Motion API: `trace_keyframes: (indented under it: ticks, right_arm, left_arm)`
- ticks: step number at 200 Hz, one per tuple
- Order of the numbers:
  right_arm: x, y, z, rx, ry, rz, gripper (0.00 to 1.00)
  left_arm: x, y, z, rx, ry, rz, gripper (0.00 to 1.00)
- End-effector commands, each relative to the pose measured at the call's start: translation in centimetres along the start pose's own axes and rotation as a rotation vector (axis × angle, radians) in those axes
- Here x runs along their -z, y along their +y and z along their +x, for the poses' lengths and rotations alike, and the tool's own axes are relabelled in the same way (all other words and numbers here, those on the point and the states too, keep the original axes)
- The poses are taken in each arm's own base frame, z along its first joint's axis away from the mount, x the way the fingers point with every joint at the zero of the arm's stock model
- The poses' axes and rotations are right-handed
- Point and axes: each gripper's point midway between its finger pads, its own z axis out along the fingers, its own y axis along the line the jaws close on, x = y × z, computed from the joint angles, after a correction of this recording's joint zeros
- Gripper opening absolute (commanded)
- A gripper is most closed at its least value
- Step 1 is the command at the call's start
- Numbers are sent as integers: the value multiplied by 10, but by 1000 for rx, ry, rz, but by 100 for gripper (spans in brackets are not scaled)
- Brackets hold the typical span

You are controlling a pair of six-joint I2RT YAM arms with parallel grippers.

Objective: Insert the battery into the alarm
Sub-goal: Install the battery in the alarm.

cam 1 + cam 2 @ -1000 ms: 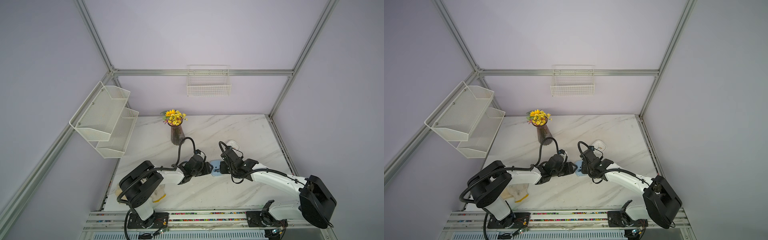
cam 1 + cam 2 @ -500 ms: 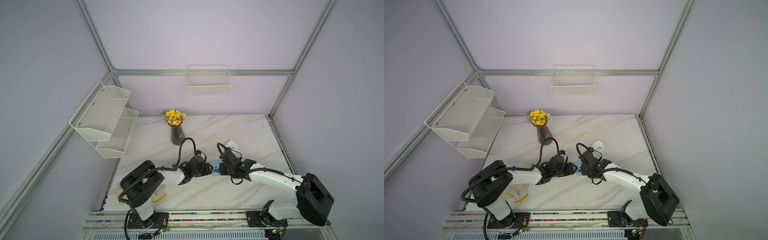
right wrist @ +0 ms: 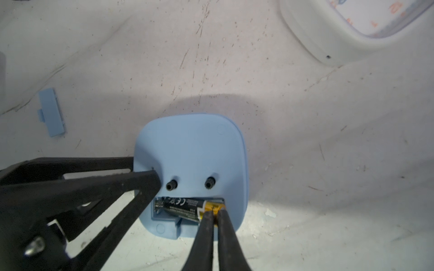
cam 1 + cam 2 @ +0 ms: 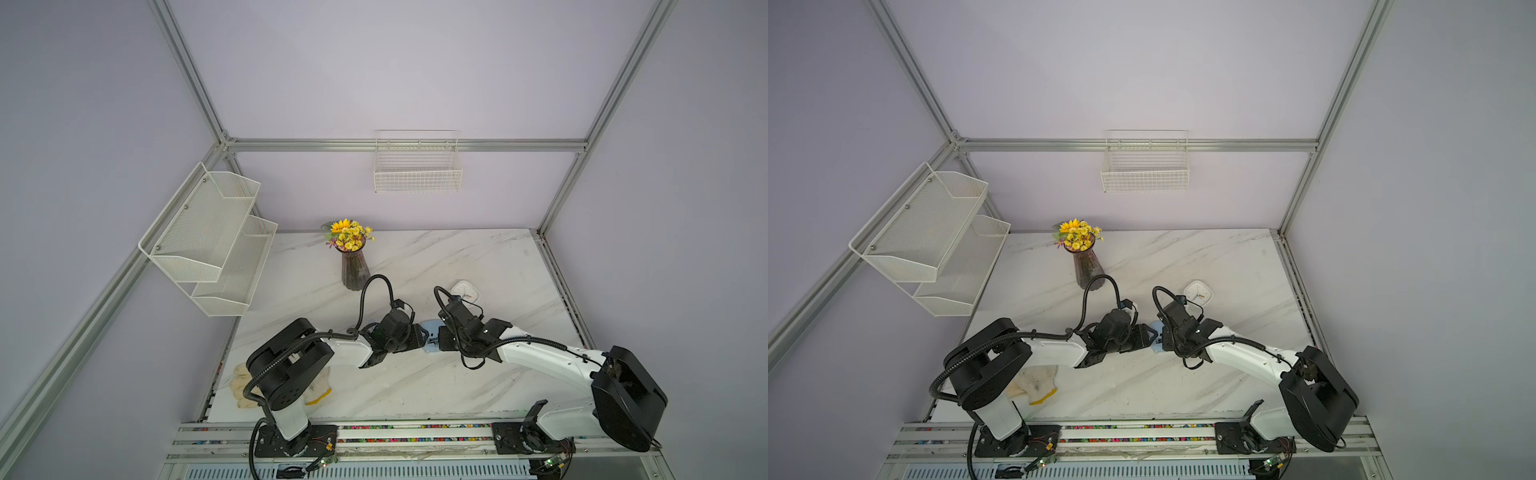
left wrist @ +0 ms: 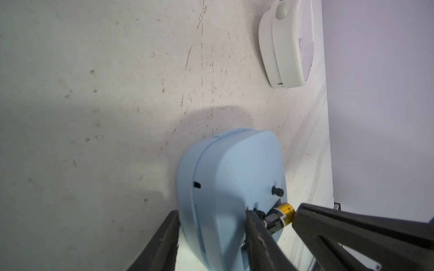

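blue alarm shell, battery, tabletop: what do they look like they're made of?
The blue alarm looks like moulded plastic with a matte finish, going by its even colour, rounded corners and side seam. The battery is probably a metal cell in a glossy printed wrap, black and gold with a slight sheen. The tabletop is white with grey veins and scuffed; real marble or laminate, cannot tell.

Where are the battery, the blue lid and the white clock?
battery [image 3: 183,207], right wrist view, black label.
blue lid [image 3: 52,112], right wrist view, flat middle.
white clock [image 5: 288,47], left wrist view, side casing.
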Motion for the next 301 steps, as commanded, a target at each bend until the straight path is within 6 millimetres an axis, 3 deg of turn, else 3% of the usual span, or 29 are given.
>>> trace_keyframes:
  ticks: [1, 78, 164, 190, 219, 228, 250, 301]
  right_arm:
    - [-9, 1, 13, -9, 40, -9, 10]
    - [-18, 2, 23, 6, 71, 3, 10]
    - [-34, -34, 44, 110, 122, 266, 9]
    - [-38, -32, 47, 130, 137, 278, 9]
    - [-38, -8, 53, 97, 158, 131, 9]
    - [-37, 1, 49, 80, 139, 86, 9]
    - [-26, 0, 37, 55, 90, 87, 9]
    - [20, 18, -2, 15, -76, -35, 19]
  left_arm:
    - [-2, -6, -3, 8, -11, 11, 46]
    - [-5, -2, 2, 2, 1, 0, 45]
    - [2, 1, -4, -10, -40, -16, 45]
    - [3, 3, -6, -14, -49, -22, 45]
    - [3, 4, -7, -22, -53, -28, 45]
    - [4, 4, -7, -23, -57, -30, 45]
    - [9, 4, -11, -37, -77, -36, 45]
    - [36, -17, -33, -87, -138, -22, 46]
